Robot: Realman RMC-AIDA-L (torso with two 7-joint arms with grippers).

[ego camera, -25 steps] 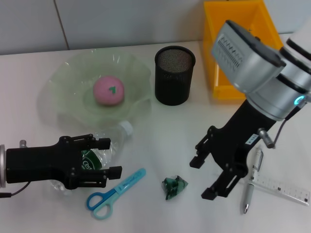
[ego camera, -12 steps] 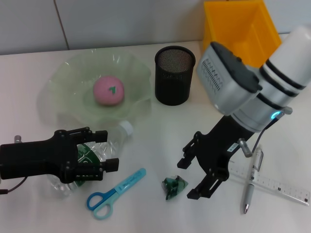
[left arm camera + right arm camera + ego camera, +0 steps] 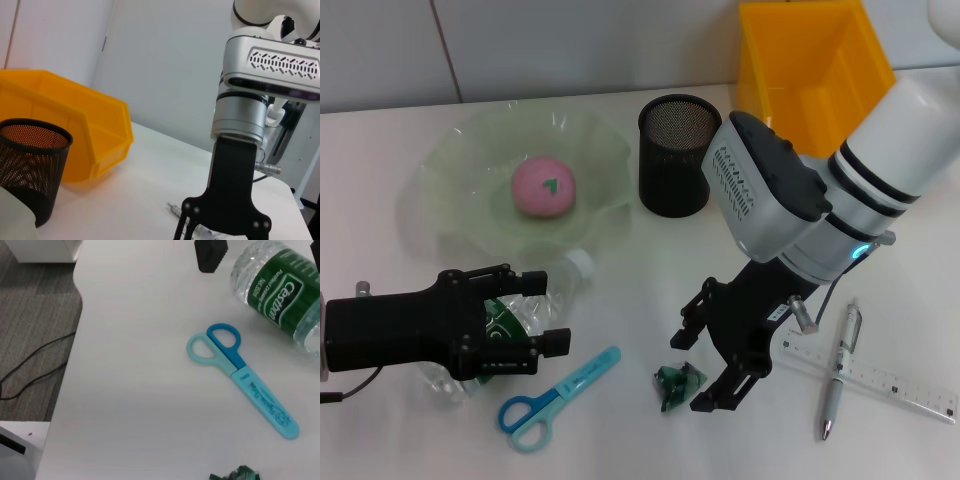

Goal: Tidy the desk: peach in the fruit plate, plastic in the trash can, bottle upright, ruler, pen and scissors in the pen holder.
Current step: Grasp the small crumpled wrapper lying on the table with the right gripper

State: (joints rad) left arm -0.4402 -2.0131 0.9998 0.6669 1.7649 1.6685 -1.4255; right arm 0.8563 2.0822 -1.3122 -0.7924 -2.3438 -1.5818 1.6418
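Observation:
A clear bottle [image 3: 532,312] with a green label lies on its side, white cap toward the plate. My left gripper [image 3: 543,313] is open above the bottle. The pink peach [image 3: 543,187] rests in the green glass fruit plate [image 3: 455,160]. My right gripper [image 3: 699,369] hangs open just right of the crumpled green plastic [image 3: 678,384], low over the table. Blue scissors [image 3: 556,400] lie in front of the bottle [image 3: 280,290] and show as scissors [image 3: 245,382] in the right wrist view. A pen [image 3: 836,384] and ruler [image 3: 885,379] lie at the right.
The black mesh pen holder [image 3: 678,155] stands behind the centre, and the yellow bin [image 3: 815,70] at the back right. In the left wrist view the pen holder [image 3: 30,165], the bin [image 3: 75,130] and the right arm [image 3: 240,200] appear.
My right gripper has moved left and down, closer to the green plastic. My left gripper has risen slightly.

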